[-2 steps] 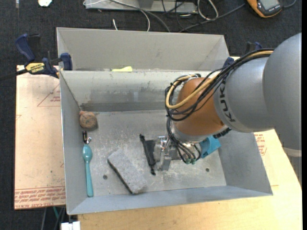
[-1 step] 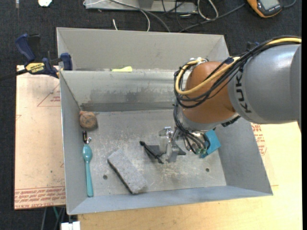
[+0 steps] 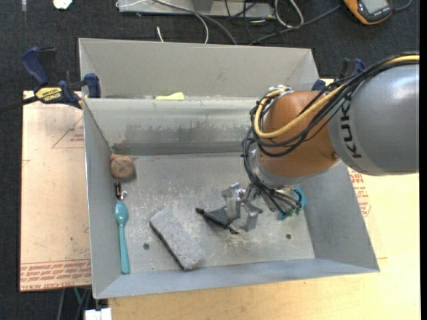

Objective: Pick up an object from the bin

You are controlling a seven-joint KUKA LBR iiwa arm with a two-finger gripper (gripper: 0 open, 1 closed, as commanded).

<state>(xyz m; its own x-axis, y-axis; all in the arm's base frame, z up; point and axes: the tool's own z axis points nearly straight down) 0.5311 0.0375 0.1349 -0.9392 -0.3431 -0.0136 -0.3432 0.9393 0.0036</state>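
Camera view looked down into the grey metal bin, with the arm coming in over the right edge and its orange wrist cover blocking a good chunk of the right half of the floor.

Biggest loose thing was a grey slab-like block, lying diagonally near the front edge, left of centre. Next was a teal plastic spoon running along the left wall, bowl end up. Then a flat black wedge-shaped piece sat on the floor about mid-bin, just right of the block. A brown roundish lump was in the back left corner. The things along the left wall were close together, no heap.

The gripper was down low by the floor, right at the black piece's right end, touching it or just beside it. Honestly couldn't tell if the claw was apart, together or clamped on anything, since the wrist and cables hid too much.

My read is that this was the grasp step, with the arm down at floor level and nothing lifted yet. If the black piece was the target, the next move called for closing squarely on it and lifting straight up. It looked thin and flat, so it could easily slip out or just get pushed along the floor.
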